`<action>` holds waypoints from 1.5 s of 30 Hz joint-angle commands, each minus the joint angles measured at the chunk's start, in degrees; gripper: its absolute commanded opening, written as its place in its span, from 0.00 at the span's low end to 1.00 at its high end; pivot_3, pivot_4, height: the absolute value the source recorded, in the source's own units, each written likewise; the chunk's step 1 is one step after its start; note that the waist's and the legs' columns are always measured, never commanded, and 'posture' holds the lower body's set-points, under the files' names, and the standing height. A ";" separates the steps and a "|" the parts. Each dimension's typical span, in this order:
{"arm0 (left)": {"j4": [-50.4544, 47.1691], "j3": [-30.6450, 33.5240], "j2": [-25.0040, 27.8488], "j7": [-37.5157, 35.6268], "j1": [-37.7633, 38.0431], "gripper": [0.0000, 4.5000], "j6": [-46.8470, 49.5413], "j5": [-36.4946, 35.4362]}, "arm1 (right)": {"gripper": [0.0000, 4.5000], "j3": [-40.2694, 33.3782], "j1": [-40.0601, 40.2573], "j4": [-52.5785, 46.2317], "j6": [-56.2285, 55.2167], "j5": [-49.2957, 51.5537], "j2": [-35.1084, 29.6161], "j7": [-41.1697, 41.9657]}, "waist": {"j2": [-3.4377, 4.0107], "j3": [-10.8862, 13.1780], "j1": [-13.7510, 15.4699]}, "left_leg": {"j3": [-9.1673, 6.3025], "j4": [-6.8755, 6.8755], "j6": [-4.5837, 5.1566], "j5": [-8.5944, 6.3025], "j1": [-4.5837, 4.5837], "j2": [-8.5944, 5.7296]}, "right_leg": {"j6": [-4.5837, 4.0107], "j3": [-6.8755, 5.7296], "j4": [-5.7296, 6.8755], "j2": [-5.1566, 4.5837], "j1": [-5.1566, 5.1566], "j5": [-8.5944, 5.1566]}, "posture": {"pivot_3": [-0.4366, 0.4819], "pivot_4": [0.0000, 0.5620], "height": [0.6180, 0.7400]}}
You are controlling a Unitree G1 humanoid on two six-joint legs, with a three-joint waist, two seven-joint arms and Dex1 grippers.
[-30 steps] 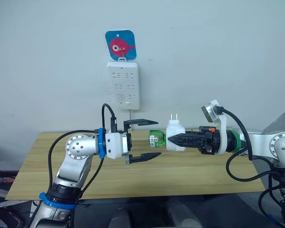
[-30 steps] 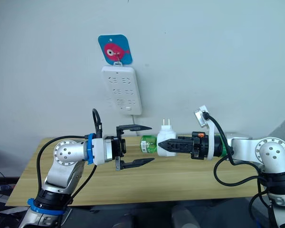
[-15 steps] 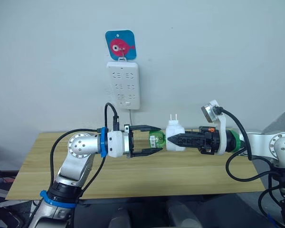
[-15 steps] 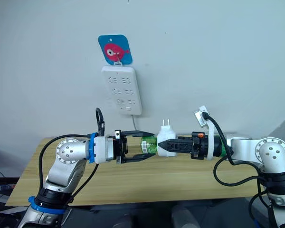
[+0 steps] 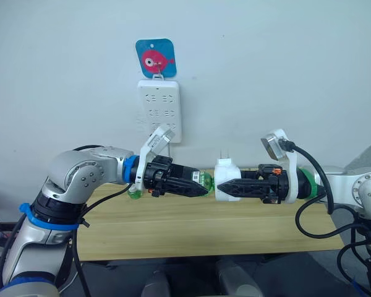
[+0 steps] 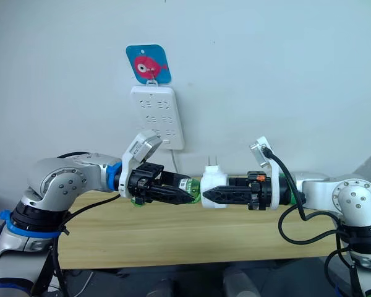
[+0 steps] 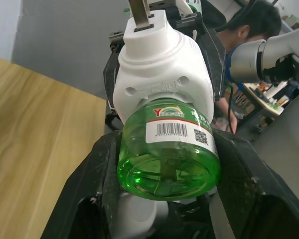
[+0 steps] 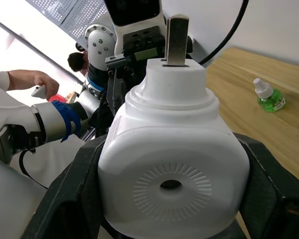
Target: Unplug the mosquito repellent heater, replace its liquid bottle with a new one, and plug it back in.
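Observation:
The mosquito repellent heater (image 5: 224,180) is a white rounded unit held in mid-air above the wooden table (image 5: 191,232), its two prongs pointing up. My right gripper (image 5: 220,186) is shut on its body from the right. A green liquid bottle (image 5: 201,180) sticks out of the heater toward the left, and my left gripper (image 5: 200,184) is opening around it. In the left wrist view the black fingers (image 7: 97,174) flank the bottle (image 7: 169,154) below the heater (image 7: 162,69). The right wrist view faces the heater's round vented side (image 8: 172,169).
A white power strip (image 5: 160,111) hangs on the wall under a blue fish hook (image 5: 156,58). Another green bottle with a white cap (image 8: 268,97) stands on the table behind my left arm. A person (image 7: 254,25) is behind the robot.
My left gripper moved right to the green bottle, rolled over and went from wide open to half open around it. The right gripper and heater stayed at about the same height.

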 commanded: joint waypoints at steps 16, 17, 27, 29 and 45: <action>-14.39 10.05 -5.40 2.18 18.27 1.00 -36.35 17.74 | 0.68 -1.19 0.91 0.85 0.71 5.95 -1.19 -3.21 | -0.01 0.00 0.34 | 0.12 0.06 0.00 0.00 0.01 -0.01 | 0.00 0.15 -0.03 -0.02 0.03 0.00 | 0.31 0.16 0.70; -14.64 10.35 -5.44 2.21 18.93 1.00 -37.31 18.03 | 0.68 -1.21 0.95 0.92 0.72 5.88 -1.17 -3.25 | -0.01 0.00 0.33 | 0.13 0.06 0.00 0.00 0.02 -0.01 | 0.00 0.15 -0.03 -0.02 0.03 0.00 | 0.31 0.16 0.70; -6.80 4.65 -8.78 -3.98 22.37 1.00 -65.27 33.85 | 0.68 -0.88 0.18 1.56 0.78 4.64 -0.14 -3.09 | 0.00 0.00 0.55 | 0.18 0.08 0.00 0.00 0.05 -0.02 | 0.00 0.21 -0.04 -0.02 0.07 0.01 | 0.32 0.15 0.70; -5.41 3.90 -10.32 -3.39 21.42 1.00 -66.87 34.15 | 0.68 -0.82 0.00 1.54 0.75 4.49 0.08 -3.17 | -0.01 0.00 0.53 | 0.20 0.10 0.00 0.00 0.04 -0.02 | 0.00 0.22 -0.04 -0.03 0.07 0.01 | 0.32 0.15 0.70; -3.51 2.21 -11.19 -3.15 20.59 0.56 -68.65 33.29 | 0.68 -0.88 0.06 1.09 0.56 4.71 0.50 -4.20 | 0.00 -0.01 0.17 | 0.18 0.07 0.00 0.00 0.04 0.00 | 0.01 0.21 -0.03 -0.02 0.04 0.01 | 0.30 0.14 0.70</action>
